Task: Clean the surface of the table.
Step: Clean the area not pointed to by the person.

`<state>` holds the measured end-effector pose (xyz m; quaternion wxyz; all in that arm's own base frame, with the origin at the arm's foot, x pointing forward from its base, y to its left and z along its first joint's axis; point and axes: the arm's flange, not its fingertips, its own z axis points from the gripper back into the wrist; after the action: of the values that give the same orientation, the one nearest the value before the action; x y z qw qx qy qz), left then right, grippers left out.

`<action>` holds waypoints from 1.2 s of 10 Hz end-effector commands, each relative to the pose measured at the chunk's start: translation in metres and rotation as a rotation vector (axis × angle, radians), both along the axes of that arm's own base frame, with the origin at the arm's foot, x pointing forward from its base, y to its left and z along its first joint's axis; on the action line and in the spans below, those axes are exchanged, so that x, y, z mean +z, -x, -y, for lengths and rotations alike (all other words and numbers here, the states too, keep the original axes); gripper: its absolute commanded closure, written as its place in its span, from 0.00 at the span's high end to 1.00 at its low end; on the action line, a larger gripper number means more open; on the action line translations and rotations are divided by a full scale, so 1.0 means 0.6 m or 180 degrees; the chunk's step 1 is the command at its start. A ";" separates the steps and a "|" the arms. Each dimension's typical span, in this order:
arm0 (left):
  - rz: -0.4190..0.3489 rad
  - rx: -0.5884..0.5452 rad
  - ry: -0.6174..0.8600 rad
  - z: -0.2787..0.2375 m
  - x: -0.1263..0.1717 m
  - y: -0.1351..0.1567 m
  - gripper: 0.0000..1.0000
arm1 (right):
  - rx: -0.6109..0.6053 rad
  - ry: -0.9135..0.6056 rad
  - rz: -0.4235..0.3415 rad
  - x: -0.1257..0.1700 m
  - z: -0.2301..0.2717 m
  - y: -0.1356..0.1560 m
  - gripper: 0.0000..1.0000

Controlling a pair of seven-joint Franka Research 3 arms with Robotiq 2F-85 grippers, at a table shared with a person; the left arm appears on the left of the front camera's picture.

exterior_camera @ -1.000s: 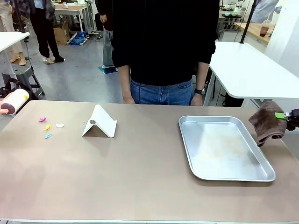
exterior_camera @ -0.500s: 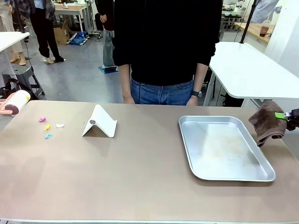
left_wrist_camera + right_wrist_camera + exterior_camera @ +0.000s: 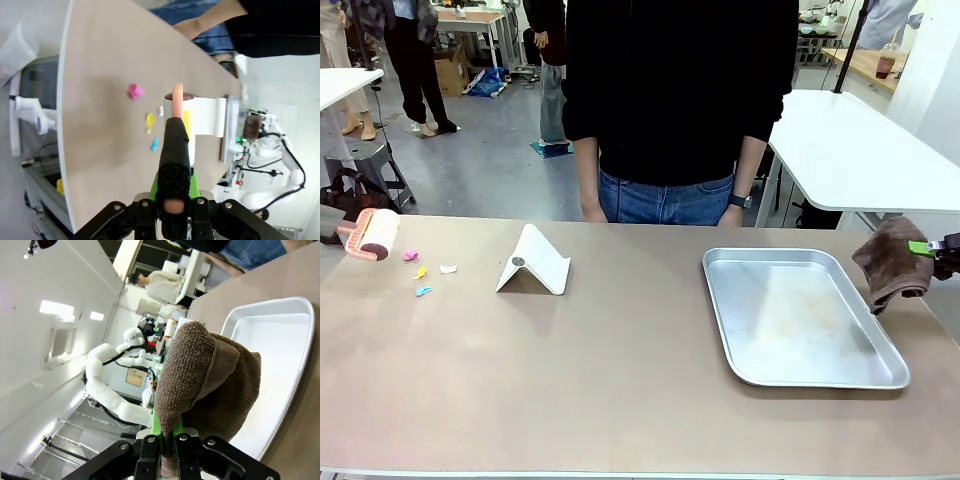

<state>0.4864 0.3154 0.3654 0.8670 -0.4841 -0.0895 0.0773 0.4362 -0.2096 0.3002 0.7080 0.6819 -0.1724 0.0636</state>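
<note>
front view: the lint roller [image 3: 372, 234] is coming in over the left end of the surface [image 3: 620, 390], farther inward and lower than a second ago. it is now hovering just beside the pink scrap [image 3: 410, 256], with the yellow scrap [image 3: 420, 272], blue scrap [image 3: 423, 291] and white scrap [image 3: 448, 268] lying near. by the look of it, the rolling pass is about to begin. the right tool [image 3: 940, 247] is waiting unmoved off the right edge, beside the tray [image 3: 800, 375].

left wrist view: the left tool [image 3: 174, 181] is gripping the roller's black handle, clamped together on it, aiming at the scraps.

right wrist view: the right tool is pinching the brown cloth [image 3: 210, 375], which is hanging over the tray's rim.
</note>
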 end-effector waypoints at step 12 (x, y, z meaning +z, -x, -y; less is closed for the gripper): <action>-0.0244 0.0047 -0.0636 0.079 -0.028 0.022 0.22 | 0.0015 -0.0045 0.0019 0.005 0.001 0.002 0.09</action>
<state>0.4836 0.2794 0.3474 0.9086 -0.4016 -0.0586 0.0985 0.4362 -0.2096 0.3002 0.7080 0.6819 -0.1724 0.0636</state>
